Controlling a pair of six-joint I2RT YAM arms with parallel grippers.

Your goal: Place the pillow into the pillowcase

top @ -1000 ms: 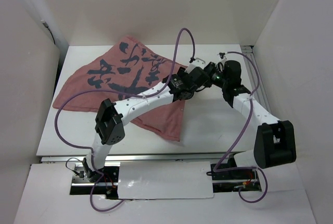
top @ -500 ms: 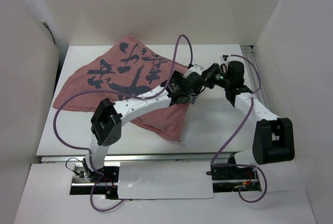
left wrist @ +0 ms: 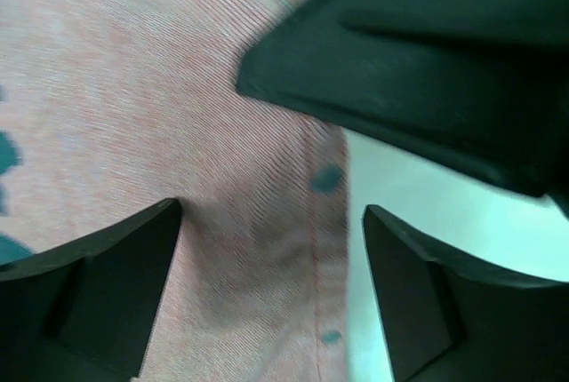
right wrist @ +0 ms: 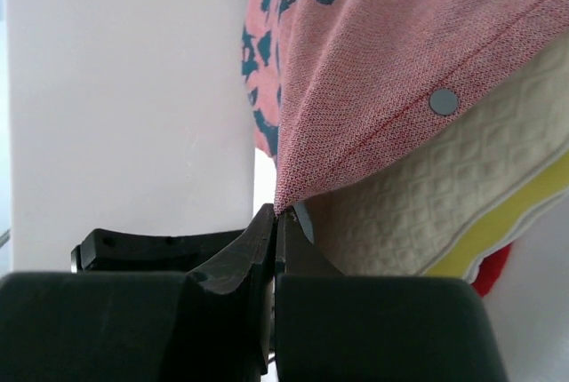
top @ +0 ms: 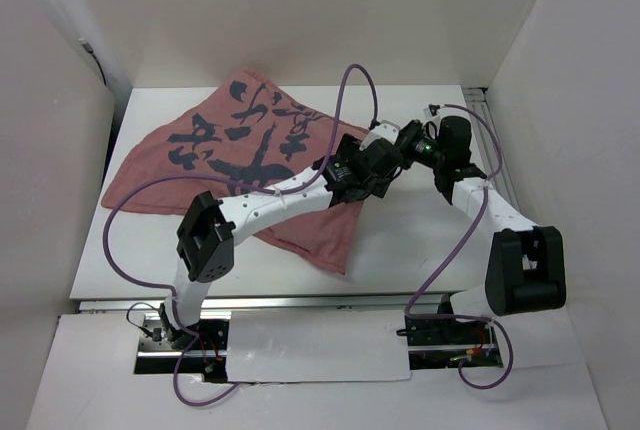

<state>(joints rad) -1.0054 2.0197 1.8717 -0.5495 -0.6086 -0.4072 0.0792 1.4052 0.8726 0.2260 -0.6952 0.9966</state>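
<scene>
The pillowcase (top: 240, 155), faded pinkish-red with dark markings, lies spread over the left and middle of the table. My right gripper (right wrist: 277, 211) is shut on its right corner and holds that edge lifted. Under the lifted edge the right wrist view shows the pillow (right wrist: 418, 213), cream and quilted with a yellow border, inside the opening. My left gripper (left wrist: 271, 213) hovers open just above the pillowcase hem (left wrist: 313, 249), with nothing between its fingers (left wrist: 98, 284). In the top view the left gripper (top: 372, 163) sits right beside the right gripper (top: 402, 142); the pillow is hidden there.
White table (top: 420, 230) shows bare to the right of the cloth. White walls close in the left, back and right sides. Purple cables (top: 355, 75) loop above both arms. The right gripper's dark body (left wrist: 427, 62) crowds the top of the left wrist view.
My left gripper has opened wide and shifted a little to the right, closer to the right gripper. The right gripper keeps its hold on the corner.
</scene>
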